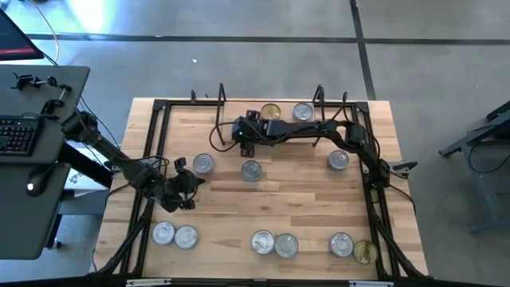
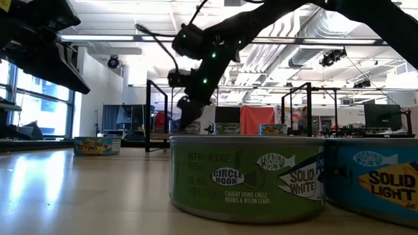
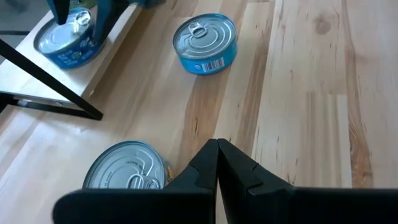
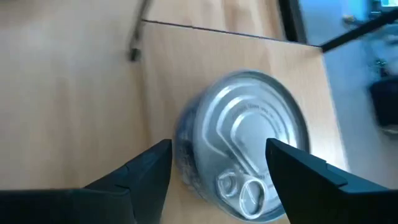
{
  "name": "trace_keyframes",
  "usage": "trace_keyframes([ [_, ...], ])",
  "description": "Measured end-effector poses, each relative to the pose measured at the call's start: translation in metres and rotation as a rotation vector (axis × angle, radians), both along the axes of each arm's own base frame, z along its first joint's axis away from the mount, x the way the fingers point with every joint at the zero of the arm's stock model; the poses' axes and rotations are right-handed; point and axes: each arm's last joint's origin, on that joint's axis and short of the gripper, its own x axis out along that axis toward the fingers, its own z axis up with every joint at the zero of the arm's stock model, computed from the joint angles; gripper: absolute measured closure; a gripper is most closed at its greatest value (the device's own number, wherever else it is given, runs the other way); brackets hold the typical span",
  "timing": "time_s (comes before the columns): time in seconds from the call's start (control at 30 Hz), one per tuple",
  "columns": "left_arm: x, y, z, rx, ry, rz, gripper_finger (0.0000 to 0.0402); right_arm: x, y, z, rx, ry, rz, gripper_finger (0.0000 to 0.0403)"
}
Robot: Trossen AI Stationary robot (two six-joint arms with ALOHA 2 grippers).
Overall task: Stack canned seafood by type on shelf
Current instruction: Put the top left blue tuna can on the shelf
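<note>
Near edge of desk (image 1: 239, 199): six loose tins. Midway: three tins, left end effector (image 1: 188, 194) clenched, empty. Far: shelf (image 1: 227, 119), right end effector (image 4: 217, 165) released, straddling silver-lidded tin (image 4: 245, 146)

A: What's between the jaws?
B: A silver-lidded tin (image 4: 245, 146), pull tab up, standing on the light-wood shelf (image 4: 74, 81).
A: Gripped?
B: No. The right gripper (image 4: 219, 168) stands wide, a finger (image 4: 140, 171) on each side of the tin.
</note>
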Motion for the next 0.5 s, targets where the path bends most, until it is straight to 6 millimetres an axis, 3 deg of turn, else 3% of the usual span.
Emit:
trace_keyframes([
  [0.23,0.000,0.001,0.000,0.041,0.007,-0.016,0.0401,-0.006,0.003,0.012,0.140,-0.007,0.098,0.0180],
  [0.5,0.000,0.001,0.000,0.041,0.006,-0.015,0.0401,-0.010,0.003,0.008,0.126,0.049,0.170,0.0305],
])
